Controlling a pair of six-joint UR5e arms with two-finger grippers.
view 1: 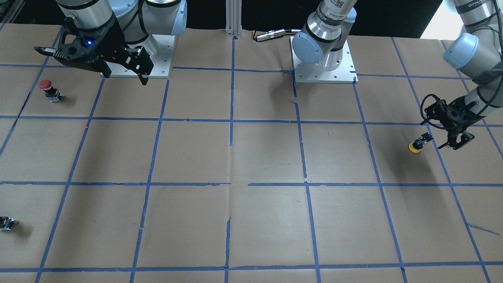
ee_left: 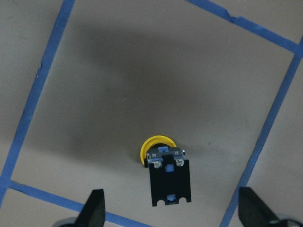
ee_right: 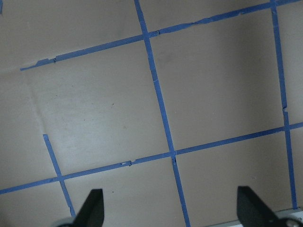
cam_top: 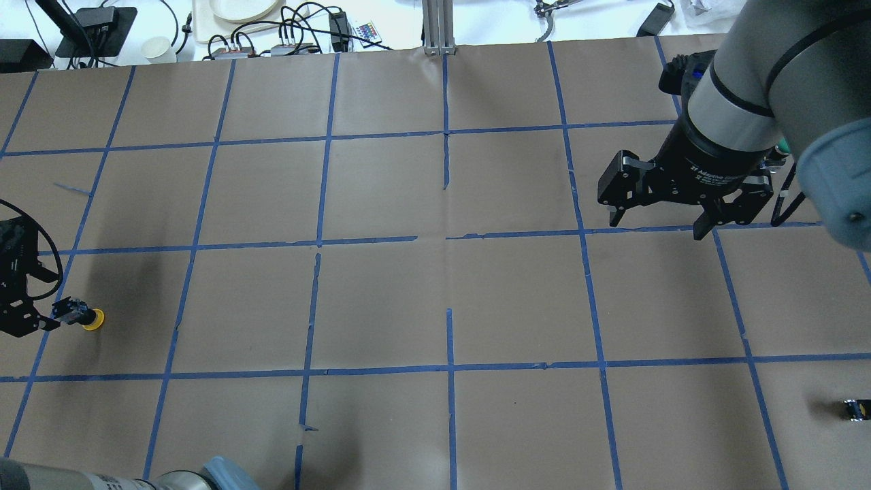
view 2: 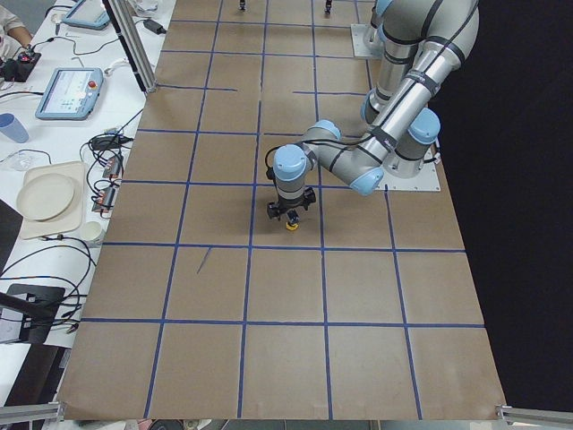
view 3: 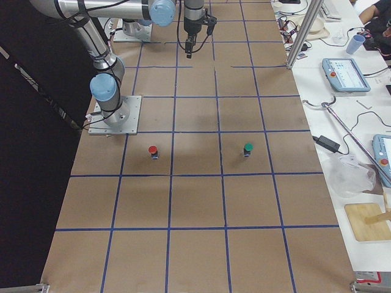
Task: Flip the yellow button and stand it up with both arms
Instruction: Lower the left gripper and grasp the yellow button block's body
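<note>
The yellow button lies tipped over on the brown table, its yellow cap on the paper and its black-and-blue body pointing back toward my left gripper. It also shows in the overhead view and the exterior left view. My left gripper is open and low over the button, with its fingertips spread wide to either side of the body and not touching it. My right gripper is open and empty, high above bare table far from the button, and it also shows in the front view.
A red-capped switch stands near the right arm's base. A green-capped one stands two squares over. The tiny dark block at the front view's edge is its body. Blue tape lines grid the table.
</note>
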